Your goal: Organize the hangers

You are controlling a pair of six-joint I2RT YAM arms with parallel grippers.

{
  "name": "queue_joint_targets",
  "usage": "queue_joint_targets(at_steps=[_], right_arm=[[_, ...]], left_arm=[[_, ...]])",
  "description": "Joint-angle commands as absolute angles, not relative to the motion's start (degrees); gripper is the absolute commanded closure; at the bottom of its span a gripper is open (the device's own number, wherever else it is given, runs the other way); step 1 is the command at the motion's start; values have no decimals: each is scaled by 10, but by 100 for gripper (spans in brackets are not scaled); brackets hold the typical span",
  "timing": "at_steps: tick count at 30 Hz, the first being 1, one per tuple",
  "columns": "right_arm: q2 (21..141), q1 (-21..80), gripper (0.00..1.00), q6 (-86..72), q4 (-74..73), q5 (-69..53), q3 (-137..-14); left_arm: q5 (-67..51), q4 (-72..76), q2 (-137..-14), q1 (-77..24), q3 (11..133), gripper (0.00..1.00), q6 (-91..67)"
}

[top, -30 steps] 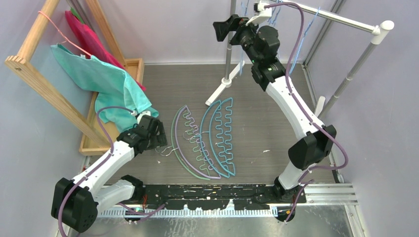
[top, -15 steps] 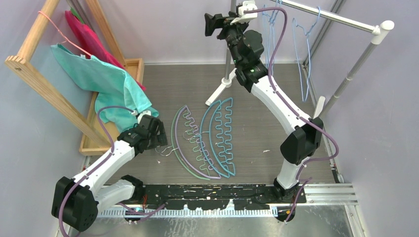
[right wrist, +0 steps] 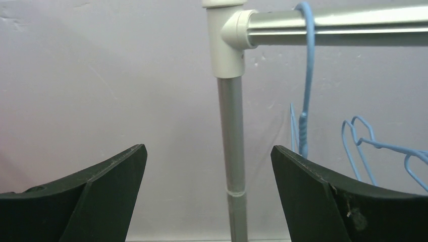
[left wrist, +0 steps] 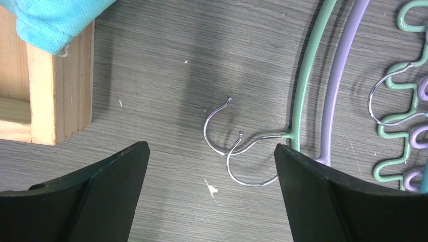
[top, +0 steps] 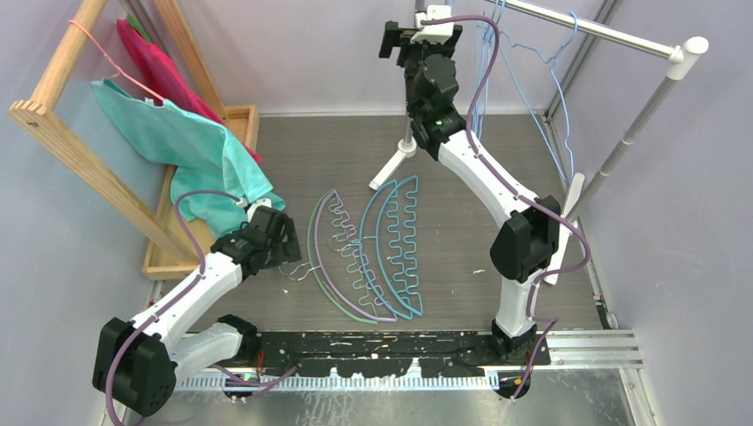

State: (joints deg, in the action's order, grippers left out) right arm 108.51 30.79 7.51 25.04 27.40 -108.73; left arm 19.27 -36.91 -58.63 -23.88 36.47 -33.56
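Teal [top: 401, 248], green [top: 313, 232] and lilac [top: 333, 282] arched hangers with zigzag bars lie together on the table. Their metal hooks [left wrist: 237, 146] show in the left wrist view, between my left gripper's open jaws. My left gripper [top: 286, 251] is open and empty, low over those hooks. Thin light-blue wire hangers [top: 546, 80] hang on the silver rail [top: 604, 35]; one hooks over the rail in the right wrist view [right wrist: 306, 75]. My right gripper [top: 419, 37] is raised high near the rail's left post [right wrist: 233, 166], open and empty.
A wooden rack [top: 53, 115] with teal cloth [top: 186, 142], pink cloth and a thin pink wire hanger [top: 115, 67] stands at the left. Its wooden base [left wrist: 55, 85] lies close to my left gripper. The rail's white feet [top: 395, 164] rest on the table.
My right arm has swung left along the rail, away from the light-blue hangers, which now hang free and sway. The left arm has not moved.
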Motion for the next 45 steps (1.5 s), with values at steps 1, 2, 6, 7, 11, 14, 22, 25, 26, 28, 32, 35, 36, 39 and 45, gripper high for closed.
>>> queue_joint_targets(at_steps=[1,2,6,7,11,14,22,25,26,28,32,35,36,39,45], right_arm=[[1067,296,0,107,308,313,-1105],[1063,292,0,107,309,315,-1101],[1046,270,0,107,313,332,-1079],[1041,264,0,104,314,337,-1073],[1015,239,0,95,326,351,-1032],[992,223,0,88,338,360,-995],[945,193,0,72,347,374,-932],[932,189,0,73,360,395,-911],[929,188,0,72,365,404,-905],[923,184,0,71,369,419,-895],[912,181,0,66,370,437,-875],[896,178,0,63,380,456,-852],[890,176,0,59,382,459,-845],[875,169,0,50,380,449,-827],[857,165,0,45,342,369,-829]], left_arm=[[192,-355,-574,-236,368,2,-331],[191,-354,-574,-236,368,2,-331],[190,-353,-581,-236,370,2,-330],[189,-354,-582,-236,370,2,-331],[186,-351,-582,-236,369,2,-330],[184,-351,-581,-236,368,2,-330],[183,-351,-583,-236,368,2,-330],[183,-351,-581,-236,367,2,-330],[182,-351,-581,-236,367,2,-331],[183,-351,-581,-236,367,2,-331],[182,-351,-581,-236,367,2,-331],[181,-350,-581,-236,367,2,-330],[180,-350,-582,-236,367,2,-331],[179,-350,-581,-236,366,2,-331],[180,-351,-578,-236,365,2,-331]])
